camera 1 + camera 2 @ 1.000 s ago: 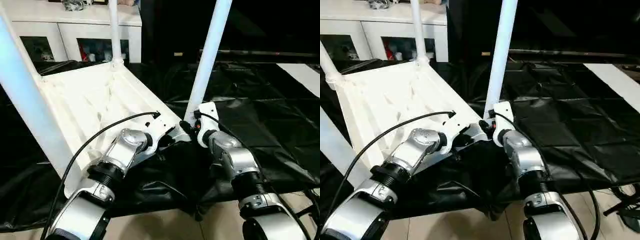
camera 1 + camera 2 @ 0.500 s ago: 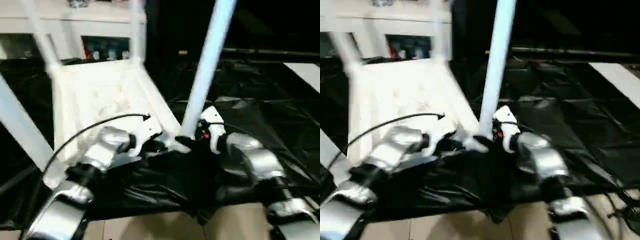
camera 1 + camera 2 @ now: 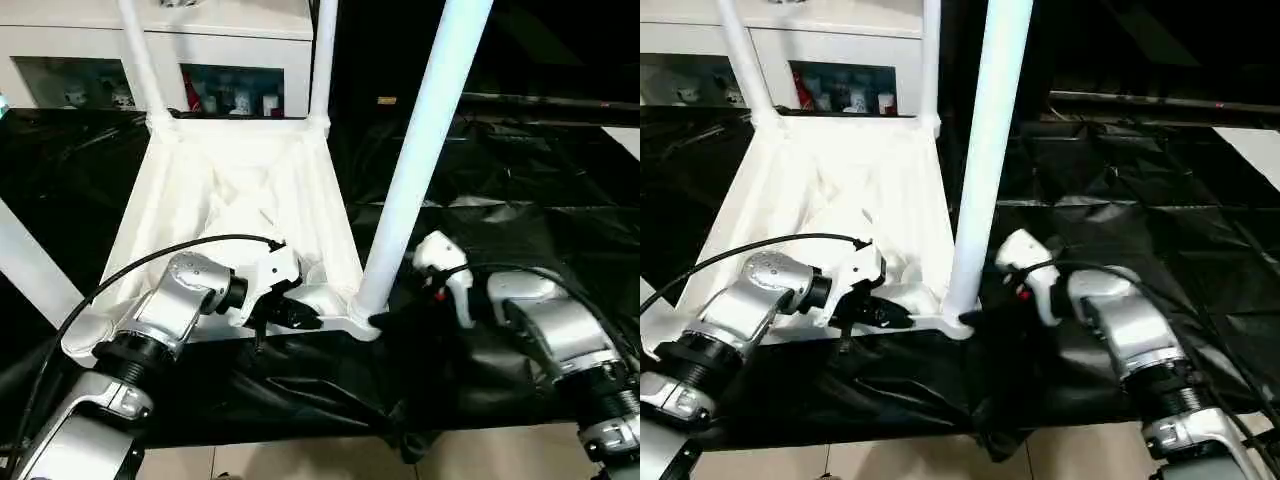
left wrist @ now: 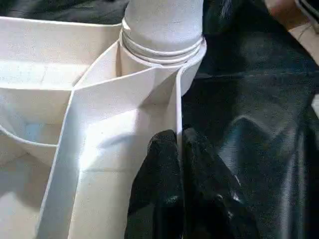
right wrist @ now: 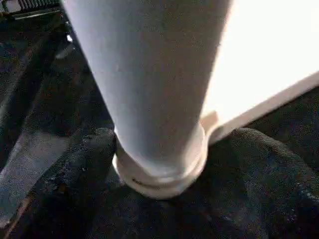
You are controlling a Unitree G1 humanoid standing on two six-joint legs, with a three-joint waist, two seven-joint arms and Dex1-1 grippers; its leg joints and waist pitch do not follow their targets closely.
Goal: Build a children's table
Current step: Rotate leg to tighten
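The children's table (image 3: 235, 195) lies inverted, its near rim pinched in the left pincer (image 4: 178, 149) for steadiness, while the right pincer (image 5: 159, 164), at three o'clock, straddles the near leg (image 3: 415, 170) wide.

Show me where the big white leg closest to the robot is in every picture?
Left eye view: the leg stands right of centre, rising from the tabletop's near corner.
Right eye view: the leg is near the centre.
Left wrist view: its base sits in the socket.
Right wrist view: it looms close.
Shared landmark: the round corner socket.
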